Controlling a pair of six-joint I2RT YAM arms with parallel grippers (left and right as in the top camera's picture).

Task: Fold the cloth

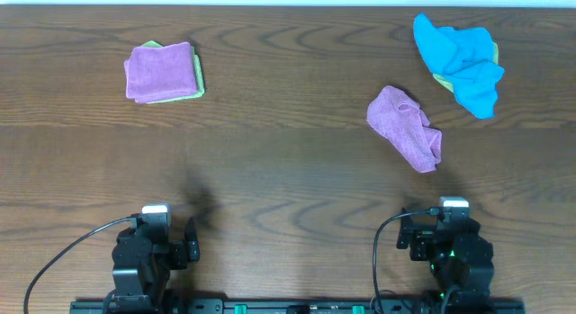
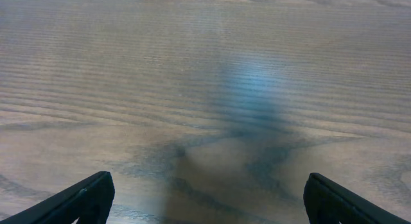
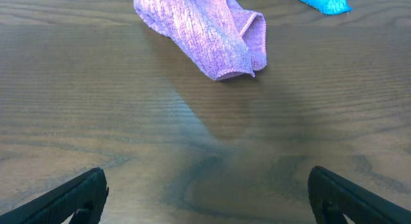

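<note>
A crumpled purple cloth (image 1: 405, 127) lies on the wooden table right of centre; it also shows at the top of the right wrist view (image 3: 205, 33). A crumpled blue cloth (image 1: 461, 60) lies over a green one at the far right. My right gripper (image 3: 207, 198) is open and empty near the front edge, well short of the purple cloth. My left gripper (image 2: 207, 198) is open and empty over bare wood at the front left.
A folded purple cloth (image 1: 162, 71) sits on a folded green cloth (image 1: 198, 80) at the far left. A corner of the blue cloth (image 3: 321, 0) shows at the top of the right wrist view. Both arm bases stand at the front edge.
</note>
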